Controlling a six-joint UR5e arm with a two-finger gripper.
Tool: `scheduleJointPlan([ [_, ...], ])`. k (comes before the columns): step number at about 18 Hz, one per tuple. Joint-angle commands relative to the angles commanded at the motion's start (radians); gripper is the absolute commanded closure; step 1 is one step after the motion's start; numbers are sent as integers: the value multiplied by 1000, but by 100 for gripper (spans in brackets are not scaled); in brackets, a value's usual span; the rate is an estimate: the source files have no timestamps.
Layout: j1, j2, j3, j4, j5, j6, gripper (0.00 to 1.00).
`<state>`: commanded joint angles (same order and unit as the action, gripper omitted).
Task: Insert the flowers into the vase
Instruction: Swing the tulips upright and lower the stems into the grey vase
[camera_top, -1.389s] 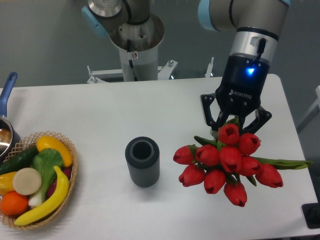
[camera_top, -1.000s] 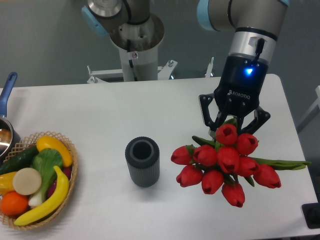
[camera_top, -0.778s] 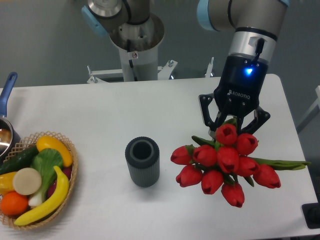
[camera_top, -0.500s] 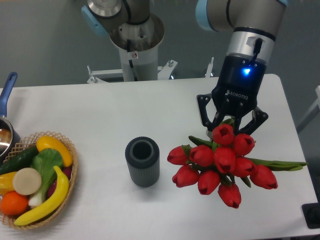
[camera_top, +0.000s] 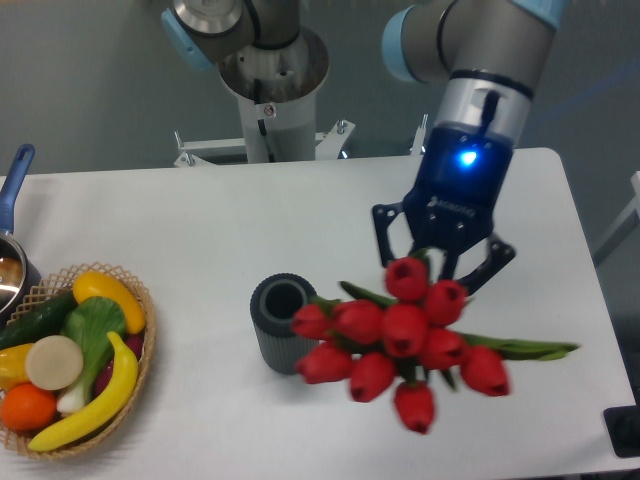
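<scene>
Flowers (camera_top: 400, 335) under the hand (camera_top: 441, 262), just right of the vase (camera_top: 280, 322); basket (camera_top: 130, 400) far left.

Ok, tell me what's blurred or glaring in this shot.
Fixed camera: the bunch of red tulips is smeared by motion blur, the ribbed dark grey vase stays sharp, and a blue indicator light glows brightly on the black end effector.

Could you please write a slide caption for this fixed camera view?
UR5e gripper carries a bunch of red tulips beside the ribbed dark grey vase, wicker produce basket at left.
</scene>
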<state>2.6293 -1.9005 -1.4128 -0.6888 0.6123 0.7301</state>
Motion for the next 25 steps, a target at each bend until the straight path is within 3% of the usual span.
scheduleJointPlan([
  [5, 3, -19, -31, 0, -204, 92, 68],
  [10, 14, -8, -167, 0, -425, 132, 68],
  [15, 20, 46, -310, 0, -448, 183, 68],
  [22, 34, 64, -380, 0, -516, 187, 69],
  [25, 35, 64, -382, 0, -517, 192, 69],
])
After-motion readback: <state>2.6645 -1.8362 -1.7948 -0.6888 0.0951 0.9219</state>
